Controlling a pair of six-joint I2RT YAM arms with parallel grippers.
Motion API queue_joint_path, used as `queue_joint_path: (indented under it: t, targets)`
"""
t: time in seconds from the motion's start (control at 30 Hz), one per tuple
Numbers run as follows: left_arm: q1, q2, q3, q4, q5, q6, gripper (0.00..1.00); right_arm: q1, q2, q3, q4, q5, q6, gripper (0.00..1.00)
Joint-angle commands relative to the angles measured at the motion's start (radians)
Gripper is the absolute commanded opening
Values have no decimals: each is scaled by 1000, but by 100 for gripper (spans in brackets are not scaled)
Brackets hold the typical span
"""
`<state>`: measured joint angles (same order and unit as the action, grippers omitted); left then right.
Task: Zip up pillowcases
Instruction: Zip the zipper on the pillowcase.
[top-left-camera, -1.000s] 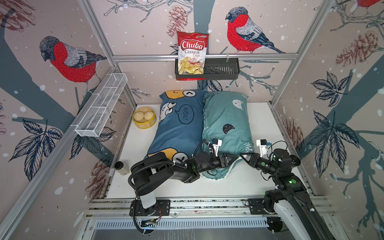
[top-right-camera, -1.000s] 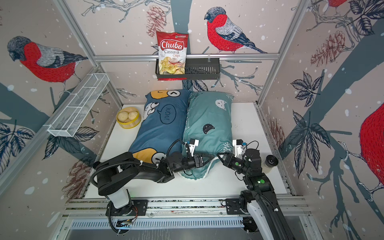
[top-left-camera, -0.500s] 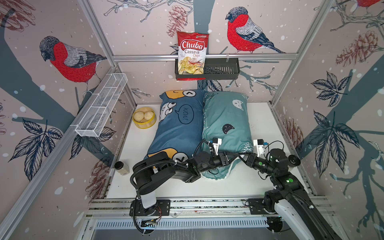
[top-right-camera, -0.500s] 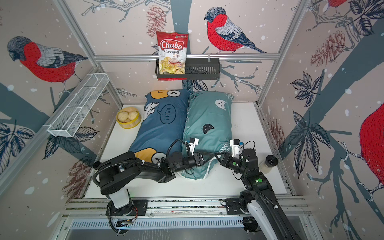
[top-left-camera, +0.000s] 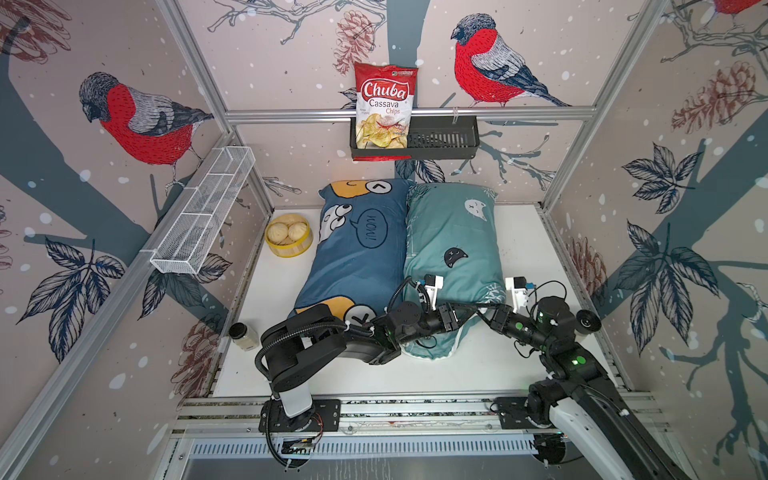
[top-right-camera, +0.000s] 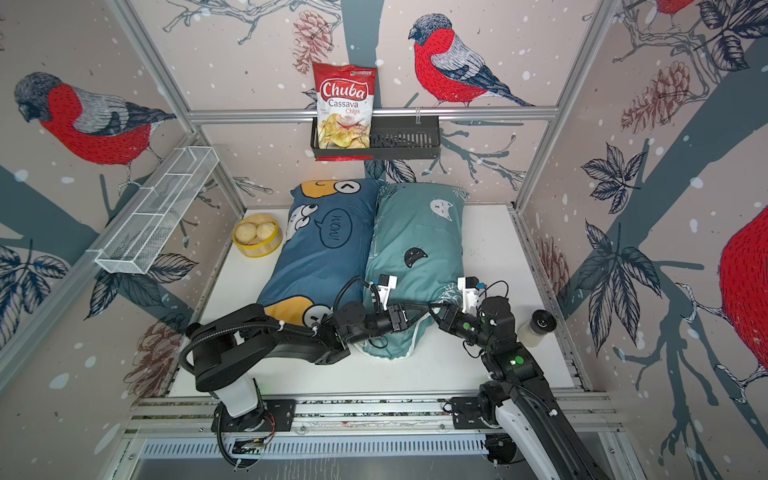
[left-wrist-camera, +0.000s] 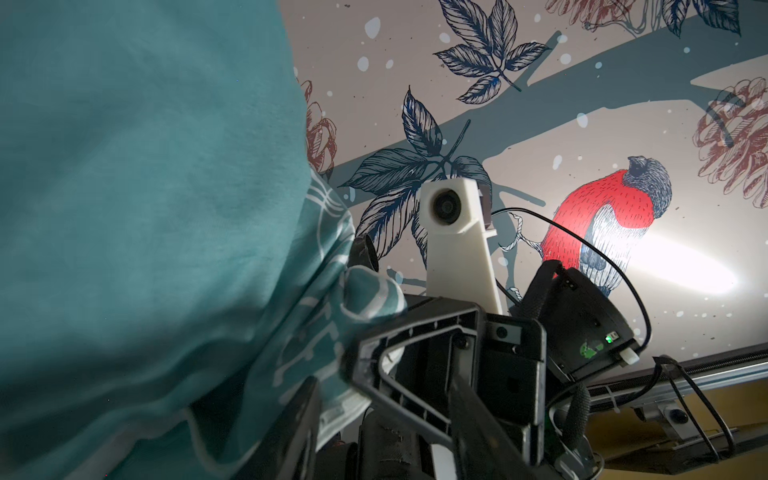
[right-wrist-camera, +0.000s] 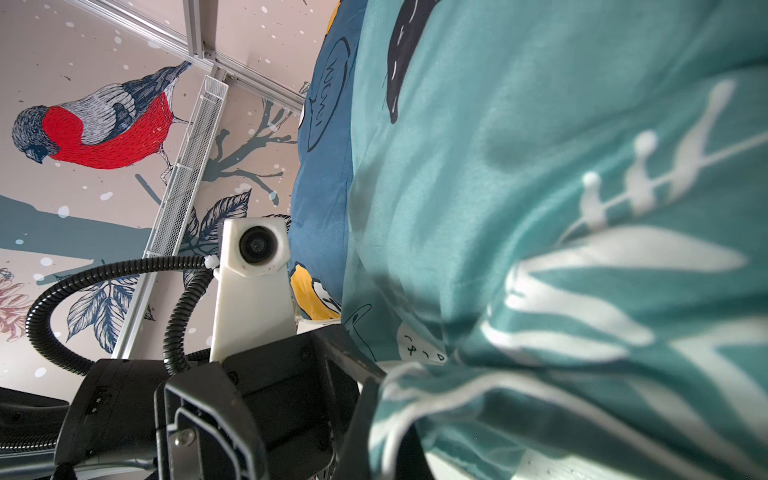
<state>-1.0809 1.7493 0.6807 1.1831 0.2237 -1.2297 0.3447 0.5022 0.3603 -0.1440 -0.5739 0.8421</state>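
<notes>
Teal pillowcase (top-left-camera: 453, 245) lies flat on the white worktop (top-left-camera: 523, 237). Its long side touches the dark blue pillowcase (top-left-camera: 357, 257), which is to its left. Both arms meet at the teal one's near end. Right end effector (top-left-camera: 483, 312) is pressed together, pinching bunched teal fabric at the near edge. Left end effector (top-left-camera: 468, 312) is just beside it with jaws part spread at the hem; can't tell if it grips cloth. Bamboo steamer (top-left-camera: 289, 239) sits at back left.

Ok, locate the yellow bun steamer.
In both top views the steamer sits at the far-left corner of the table, beside the dark blue pillowcase, below the wire shelf.
</notes>
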Motion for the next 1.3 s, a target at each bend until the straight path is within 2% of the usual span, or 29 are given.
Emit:
queue_joint_path:
  t: [0.0,0.3,0.6,0.77,1.27]
  targets:
    - [1,7,-6,15,-6,4,51,2,-5,15,40,-2,-5,0]
    - [0,14,-7,41,-4,-11,52,16,10,9,70,2,9,0]
    - [-2,25,-10,69,-1,-31,50,125,65,-16,141,83,24,0]
    - [1,3,-34,66,-13,-25,50,118,46,0,94,118,-10,0]
    - [9,-3,-78,106,-25,-45,46,70,-3,-7,32,92,-50,0]
